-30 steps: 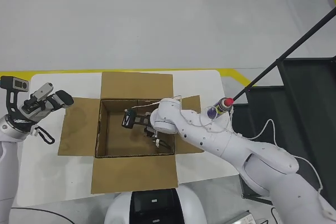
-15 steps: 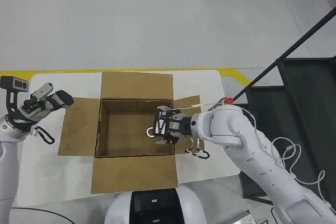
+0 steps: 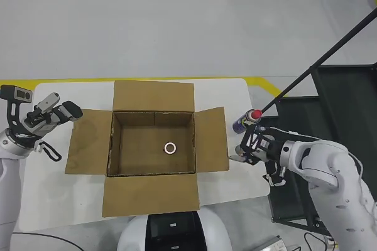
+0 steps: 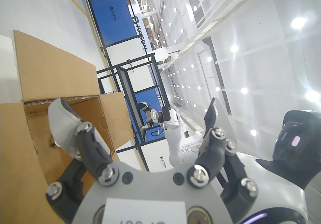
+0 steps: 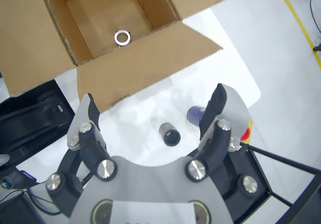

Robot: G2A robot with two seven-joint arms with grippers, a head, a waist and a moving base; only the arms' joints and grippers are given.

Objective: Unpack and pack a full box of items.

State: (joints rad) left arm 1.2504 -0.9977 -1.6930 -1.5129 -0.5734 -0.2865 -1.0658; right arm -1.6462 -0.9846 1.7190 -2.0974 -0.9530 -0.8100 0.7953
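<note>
Directly below the spread right pincer (image 5: pixel 154 94), a black cylinder (image 5: pixel 169 134) stands upright.

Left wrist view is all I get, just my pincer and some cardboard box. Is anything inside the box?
Observer: Yes, one small silver ring lies on the floor of the box.
Operator: And where's my other pincer?
Observer: The right pincer hangs open over the table, past the box's right flap, with a short black cylinder on the table below it.
</note>
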